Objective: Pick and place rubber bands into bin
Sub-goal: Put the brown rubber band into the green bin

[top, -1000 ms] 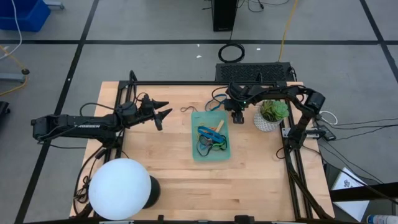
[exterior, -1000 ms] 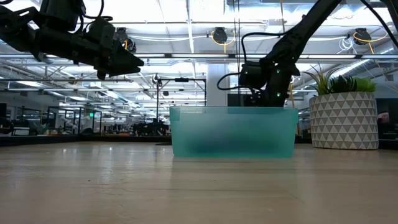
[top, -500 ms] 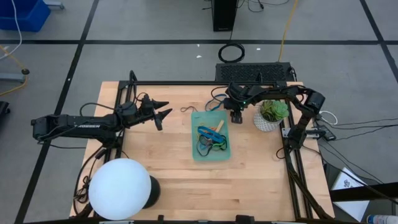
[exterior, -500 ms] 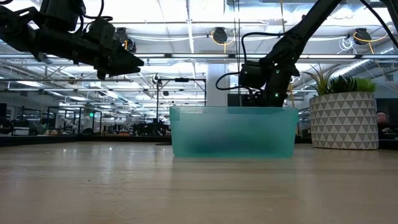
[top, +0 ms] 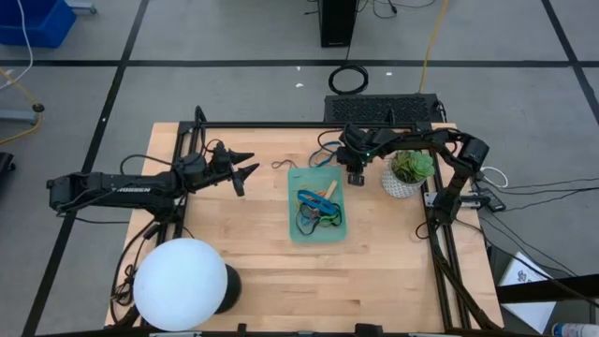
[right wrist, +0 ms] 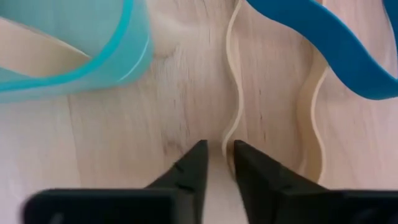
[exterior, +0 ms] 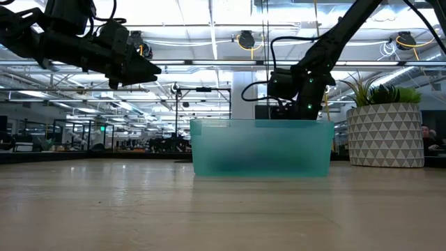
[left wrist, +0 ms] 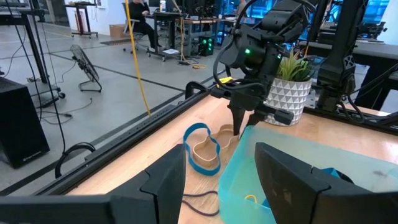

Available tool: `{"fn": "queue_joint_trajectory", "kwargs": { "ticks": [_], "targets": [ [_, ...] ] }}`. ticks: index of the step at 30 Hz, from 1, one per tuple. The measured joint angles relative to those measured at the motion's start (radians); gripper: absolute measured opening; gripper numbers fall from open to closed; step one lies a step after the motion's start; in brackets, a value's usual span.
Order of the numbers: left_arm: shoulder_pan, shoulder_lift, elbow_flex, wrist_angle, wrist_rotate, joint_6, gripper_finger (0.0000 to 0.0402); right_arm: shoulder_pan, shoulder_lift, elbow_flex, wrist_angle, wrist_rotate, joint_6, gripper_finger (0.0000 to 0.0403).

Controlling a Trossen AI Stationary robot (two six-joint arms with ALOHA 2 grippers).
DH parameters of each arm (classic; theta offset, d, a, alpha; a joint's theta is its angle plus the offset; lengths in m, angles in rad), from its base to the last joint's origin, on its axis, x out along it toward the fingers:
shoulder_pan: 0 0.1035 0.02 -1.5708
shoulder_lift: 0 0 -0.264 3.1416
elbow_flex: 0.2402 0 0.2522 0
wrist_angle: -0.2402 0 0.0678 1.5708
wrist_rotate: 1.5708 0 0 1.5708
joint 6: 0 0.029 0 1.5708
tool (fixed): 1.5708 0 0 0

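Right gripper: positioned low near the far edge of the bench, just beyond the far right corner of the bin. In the right wrist view its fingers are narrowed to a slim gap, tips at the wood, with the edge of a tan rubber band lying right at that gap. Whether the band is actually pinched cannot be told. A blue rubber band lies just beside the tan one, and the bin's teal corner sits close on the other side. The left wrist view shows the same gripper pointing straight down at the bench, with the blue and tan loops on the wood next to the bin wall.

Bin: on the bench a little right of centre, nearer the far edge than the near one. It holds a tangle of rubber bands in blue, black, orange and tan.

Left gripper: raised above the bench toward the left edge, fingers spread wide, holding nothing, well apart from the bin.

Other items: a potted plant in a white patterned pot stands near the right edge, just beside the right arm. A large white globe sits at the near left corner.
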Motion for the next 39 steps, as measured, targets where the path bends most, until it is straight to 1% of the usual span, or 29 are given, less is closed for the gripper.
{"fn": "queue_joint_trajectory", "kwargs": {
  "ticks": [2, 4, 6, 8, 10, 12, 16, 25, 29, 33, 35, 39],
  "targets": [
    [0.0, 0.0, 0.0, 0.0, 0.0, 0.0, 0.02, 0.0, 0.0, 0.0, 0.0, 0.0, -0.018, 0.0026],
    [0.0, 0.0, 0.0, 0.0, 0.0, 0.0, 0.02, 0.0, 0.0, 0.0, 0.0, 0.005, -0.038, 0.0007],
    [0.0, 0.0, 0.0, 0.0, 0.0, 0.0, 0.02, 0.005, -0.006, 0.0, -0.003, 0.054, -0.033, 0.0008],
    [0.0, 0.0, 0.0, 0.0, 0.0, 0.0, 0.02, 0.016, -0.021, 0.0, -0.008, 0.143, -0.032, 0.0005],
    [0.0, 0.0, 0.0, 0.0, 0.0, 0.0, 0.02, 0.025, -0.047, 0.0, -0.013, 0.206, -0.036, 0.0003],
    [0.0, 0.0, 0.0, 0.0, -0.001, 0.0, 0.02, 0.035, -0.083, 0.0, -0.015, 0.233, -0.036, 0.0003],
    [0.0, 0.0, 0.0, 0.0, -0.001, 0.0, 0.02, 0.052, -0.182, 0.0, -0.009, 0.232, -0.037, 0.0002],
    [0.0, 0.0, 0.0, 0.0, -0.001, 0.0, 0.02, 0.094, -0.464, 0.0, -0.004, 0.235, -0.031, 0.0001],
    [0.0, 0.0, 0.0, 0.0, 0.0, 0.0, 0.02, 0.116, -0.585, 0.0, 0.01, 0.233, 0.015, 0.0001],
    [0.0, 0.0, 0.0, 0.0, 0.0, 0.0, 0.02, 0.163, -0.684, 0.0, 0.031, 0.227, 0.062, 0.0001],
    [0.0, 0.0, 0.0, 0.0, 0.0, 0.0, 0.02, 0.192, -0.719, 0.0, 0.048, 0.19, 0.072, 0.0001],
    [0.0, 0.0, 0.0, 0.0, 0.0, 0.0, 0.02, 0.254, -0.755, 0.0, 0.11, 0.052, 0.106, 0.0]
  ]
}}
